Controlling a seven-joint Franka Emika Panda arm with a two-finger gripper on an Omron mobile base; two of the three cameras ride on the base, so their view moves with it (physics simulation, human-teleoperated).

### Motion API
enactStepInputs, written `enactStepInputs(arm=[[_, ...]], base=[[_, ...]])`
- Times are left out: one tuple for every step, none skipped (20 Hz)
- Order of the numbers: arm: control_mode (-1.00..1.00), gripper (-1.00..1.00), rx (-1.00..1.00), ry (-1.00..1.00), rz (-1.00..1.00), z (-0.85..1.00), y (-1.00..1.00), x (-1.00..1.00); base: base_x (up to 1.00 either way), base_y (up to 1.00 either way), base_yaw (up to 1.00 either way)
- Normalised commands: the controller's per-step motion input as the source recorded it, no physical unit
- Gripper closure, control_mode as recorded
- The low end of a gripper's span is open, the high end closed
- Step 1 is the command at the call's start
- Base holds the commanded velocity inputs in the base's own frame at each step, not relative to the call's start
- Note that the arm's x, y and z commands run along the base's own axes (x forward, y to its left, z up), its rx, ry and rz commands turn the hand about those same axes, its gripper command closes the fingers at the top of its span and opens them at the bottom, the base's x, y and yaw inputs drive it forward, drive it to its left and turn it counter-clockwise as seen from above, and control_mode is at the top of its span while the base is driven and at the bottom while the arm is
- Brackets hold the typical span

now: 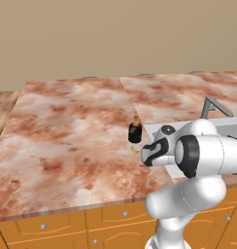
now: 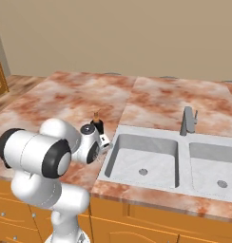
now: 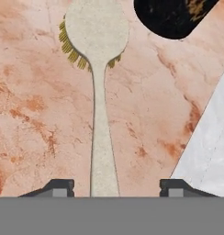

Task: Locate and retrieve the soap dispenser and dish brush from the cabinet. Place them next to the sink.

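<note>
The dish brush [image 3: 97, 32] lies flat on the marble counter, its pale head fringed with yellow bristles and its handle running back between my fingertips. My gripper [image 3: 117, 186] hangs just above it, open, with a finger on each side of the handle and a gap to both. The black soap dispenser [image 3: 171, 16] stands right beside the brush head. From the base views the soap dispenser [image 1: 135, 131] [image 2: 97, 124] is upright with its copper pump, close to the left rim of the sink [image 2: 151, 133], and the gripper [image 1: 145, 154] points down next to it. The cabinet is below the counter.
The double sink's pale rim [image 3: 210, 151] runs along one side of the hand view. A grey faucet [image 2: 187, 121] stands behind the basins. Marble counter [image 1: 67, 136] stretches wide to the left. Orange drawer fronts [image 1: 110, 223] lie below the counter's front edge.
</note>
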Motion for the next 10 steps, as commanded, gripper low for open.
enactStepInputs(arm=[[-1.00,-1.00,0.00,0.10,-0.03,0.21,-0.08,0.00],[-1.00,-1.00,0.00,0.13,-0.02,0.31,-0.07,0.00],[-1.00,-1.00,0.05,0.12,-0.02,0.33,0.00,-0.09],[-1.00,-1.00,0.21,0.04,-0.04,0.33,0.00,-0.23],[-1.00,-1.00,0.21,0.07,-0.08,0.53,0.00,-0.31],[-1.00,-1.00,0.21,0.08,-0.09,0.64,0.00,-0.36],[-1.00,-1.00,0.21,0.10,-0.09,0.69,0.00,-0.35],[-1.00,-1.00,0.20,0.12,-0.10,0.75,-0.14,-0.32],[-1.00,-1.00,0.18,0.12,-0.08,0.87,-0.20,-0.38],[-1.00,-1.00,0.16,0.11,-0.08,0.99,-0.17,-0.39]], base=[[0.00,0.00,0.00],[0.00,0.00,0.00],[0.00,0.00,0.00],[0.00,0.00,0.00],[0.00,0.00,0.00],[0.00,0.00,0.00],[0.00,0.00,0.00],[0.00,0.00,0.00],[0.00,0.00,0.00],[0.00,0.00,0.00]])
